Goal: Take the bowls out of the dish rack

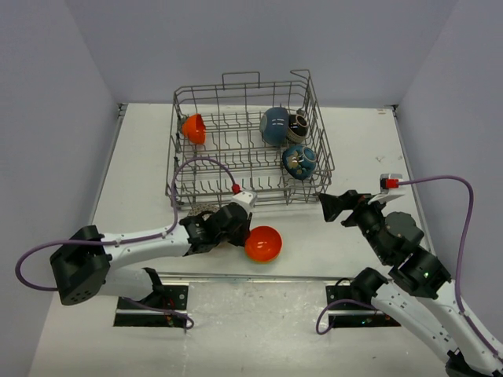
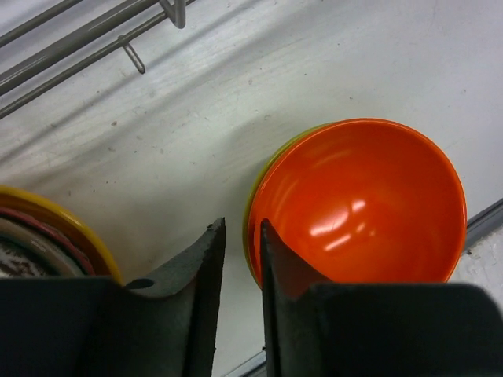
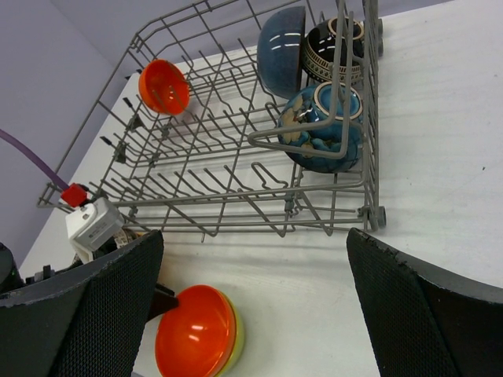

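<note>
Four bowls [image 1: 275,126] — caged inside the dish rack [image 1: 228,169].

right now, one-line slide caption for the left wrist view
Left gripper straddling the rim of an orange bowl nested in a yellow-green bowl on the table, dish rack behind.

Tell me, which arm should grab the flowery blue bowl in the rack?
Right. The right pincer is open beside the rack, close to the flowery bowl. The left pincer is at the orange bowl on the table.
</note>
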Robot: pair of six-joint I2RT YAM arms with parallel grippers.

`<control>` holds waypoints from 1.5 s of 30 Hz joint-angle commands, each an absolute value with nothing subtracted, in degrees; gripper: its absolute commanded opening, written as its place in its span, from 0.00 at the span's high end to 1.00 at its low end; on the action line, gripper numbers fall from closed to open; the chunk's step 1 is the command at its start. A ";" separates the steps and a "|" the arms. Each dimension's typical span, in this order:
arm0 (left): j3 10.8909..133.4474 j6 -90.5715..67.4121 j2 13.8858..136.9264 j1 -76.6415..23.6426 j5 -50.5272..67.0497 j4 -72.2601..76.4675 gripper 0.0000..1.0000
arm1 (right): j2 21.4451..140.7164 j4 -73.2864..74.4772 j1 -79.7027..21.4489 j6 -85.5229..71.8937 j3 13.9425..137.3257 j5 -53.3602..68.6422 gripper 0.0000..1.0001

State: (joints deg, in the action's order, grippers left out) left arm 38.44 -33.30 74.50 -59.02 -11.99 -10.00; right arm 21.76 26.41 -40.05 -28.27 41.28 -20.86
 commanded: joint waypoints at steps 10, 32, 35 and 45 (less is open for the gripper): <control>55.61 -31.03 66.18 -59.85 -26.08 -23.62 0.00 | 22.32 24.17 -39.99 -27.51 41.22 -20.21 0.01; 123.28 -7.41 122.24 -26.99 -58.27 -36.31 0.09 | 21.10 23.20 -39.99 -27.77 39.73 -18.81 0.01; 125.94 -2.65 127.18 -25.05 -59.15 -33.23 0.15 | 20.83 23.03 -39.99 -27.69 39.55 -17.84 0.01; 123.57 -0.96 133.85 -24.17 -58.45 -28.48 0.31 | 21.27 22.50 -39.99 -27.69 39.02 -16.35 0.01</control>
